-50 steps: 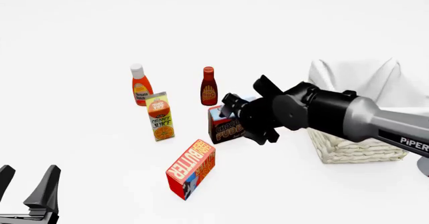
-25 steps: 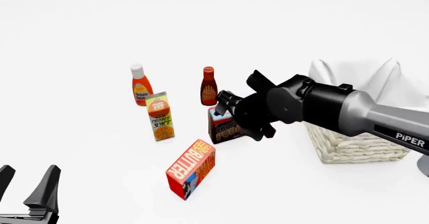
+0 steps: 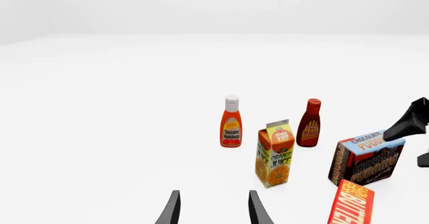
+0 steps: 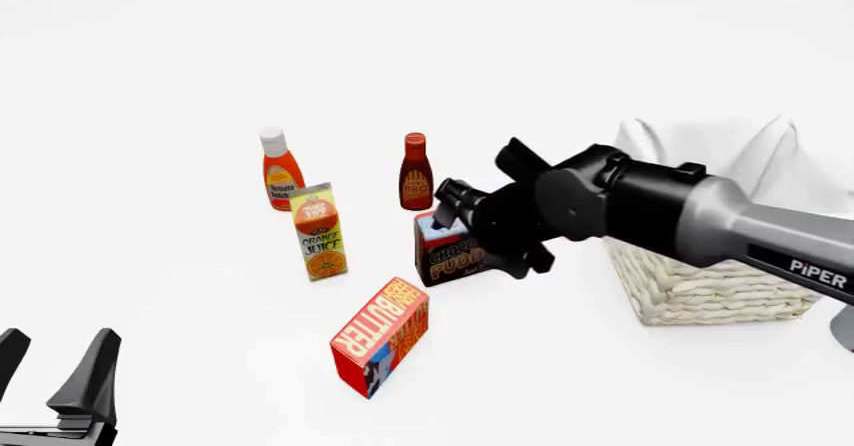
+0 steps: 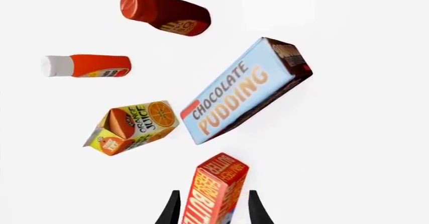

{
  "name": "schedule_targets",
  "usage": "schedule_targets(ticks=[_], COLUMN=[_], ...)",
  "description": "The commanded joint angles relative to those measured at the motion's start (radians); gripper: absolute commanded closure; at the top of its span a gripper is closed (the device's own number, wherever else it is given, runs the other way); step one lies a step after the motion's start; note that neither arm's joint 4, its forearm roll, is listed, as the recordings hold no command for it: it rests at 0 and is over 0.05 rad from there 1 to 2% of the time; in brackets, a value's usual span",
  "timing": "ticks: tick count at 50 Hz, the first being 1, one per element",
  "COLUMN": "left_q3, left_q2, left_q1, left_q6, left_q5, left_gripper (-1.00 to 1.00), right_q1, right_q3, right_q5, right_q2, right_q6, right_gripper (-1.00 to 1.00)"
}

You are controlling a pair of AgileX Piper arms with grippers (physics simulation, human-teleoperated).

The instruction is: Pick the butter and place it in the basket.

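Butter (image 4: 380, 336): a long red-and-orange box lying on the white tabletop (image 4: 160, 296), nearest the camera in the front view, just in front of the chocolate pudding box (image 4: 451, 254) and clear of it.
Handling: it looks like a stiff, light carton with flat printed faces, probably a little slick; the 2 long side faces across its narrow width seem the safest place to pinch, near the middle of its length.
Right claw (image 5: 210, 209): fingers spread, with the end of the butter showing between them in the right wrist view; not touching it as far as can be told.
Left claw (image 4: 54, 376): fingers apart, holding nothing, low at the near left, well apart from the goods.
Neighbours: orange juice carton (image 4: 319, 232), ketchup bottle (image 4: 279, 170) and BBQ sauce bottle (image 4: 415, 172) stand behind.
Open room: bare tabletop lies all around the butter's near side.
Basket (image 4: 707, 286): wicker, lined with white cloth, off to the right; its raised rim must be cleared.
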Motion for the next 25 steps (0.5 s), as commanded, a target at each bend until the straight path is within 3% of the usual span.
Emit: schedule_targets(ticks=[1,25], left_q3=[0.000,0.000], left_q2=[0.000,0.000], left_q1=[0.000,0.000], left_q6=[0.000,0.000], left_q5=[0.000,0.000], left_gripper=[-1.00,-1.00], right_q1=[0.022,0.024], right_q3=[-0.027,-0.023], right_q5=[0.002,-0.046], right_q2=[0.029,0.084], right_q6=[0.030,0.114], right_gripper=[-1.00,-1.00])
